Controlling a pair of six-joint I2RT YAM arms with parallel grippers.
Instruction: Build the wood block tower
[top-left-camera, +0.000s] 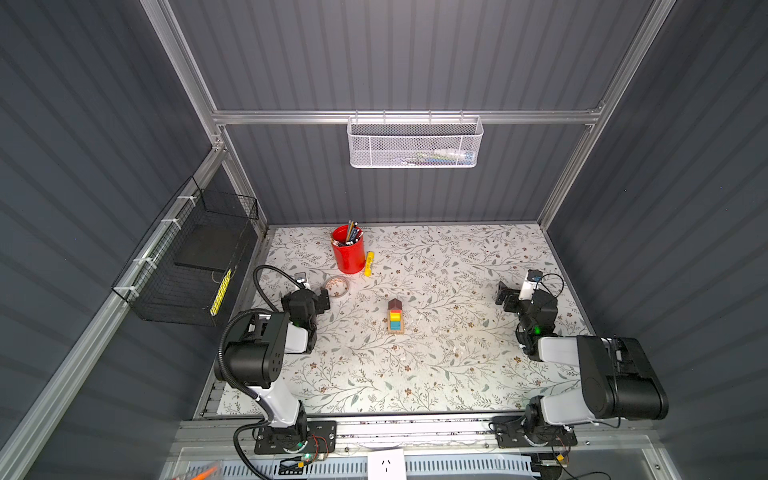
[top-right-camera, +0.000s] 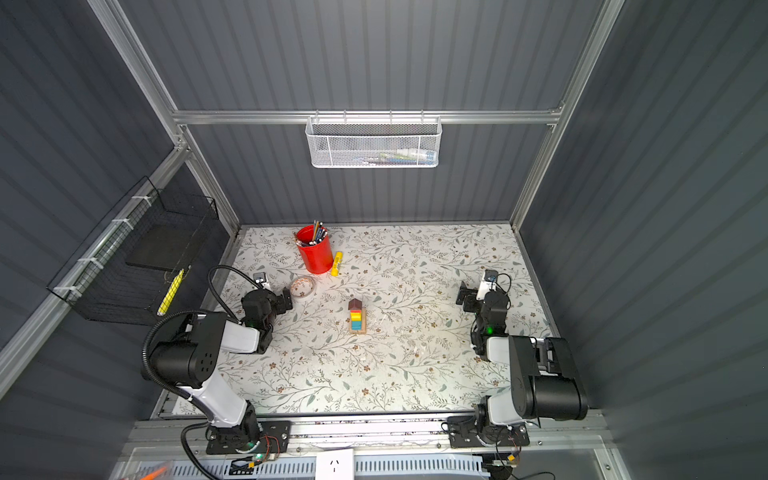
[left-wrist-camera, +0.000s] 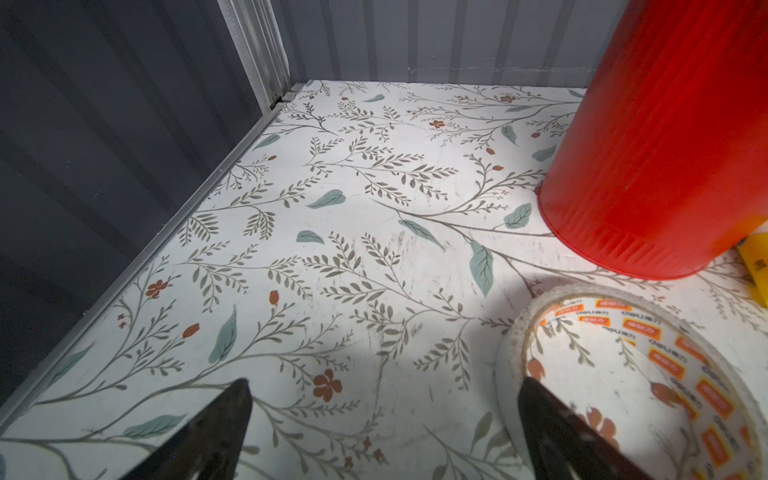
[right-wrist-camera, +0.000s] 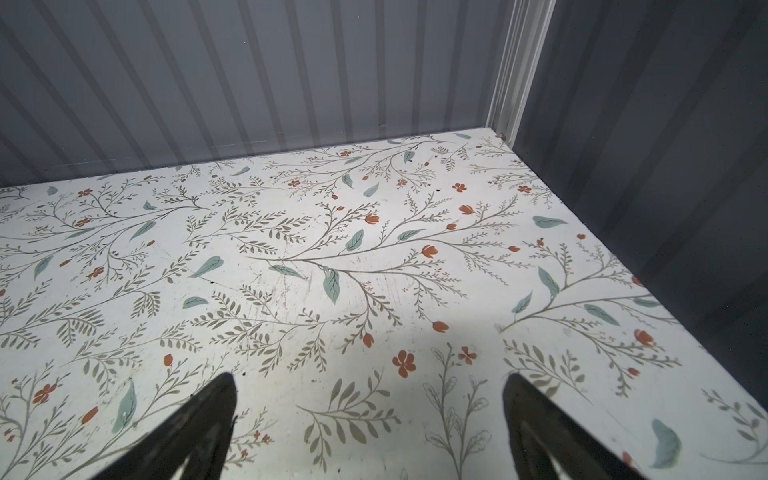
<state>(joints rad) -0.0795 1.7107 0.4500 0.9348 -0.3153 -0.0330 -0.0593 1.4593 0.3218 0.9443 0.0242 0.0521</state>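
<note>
Top views: wood block tower (top-left-camera: 395, 319) stands mid-table, dark brown roof piece on top, tan base, well apart from both arms. Left gripper (left-wrist-camera: 382, 386) jaws spread wide, gripping nothing, just beside tape roll (left-wrist-camera: 669, 363), near red cup (left-wrist-camera: 656, 145). Right gripper (right-wrist-camera: 370, 380) equally wide, empty, over floral table (right-wrist-camera: 291, 270).

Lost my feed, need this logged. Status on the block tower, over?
Left gripper open, empty, by the tape roll. Right gripper open, empty, over the table. Block tower stacked mid-table, brown roof piece on top. Nothing crowding it.
</note>
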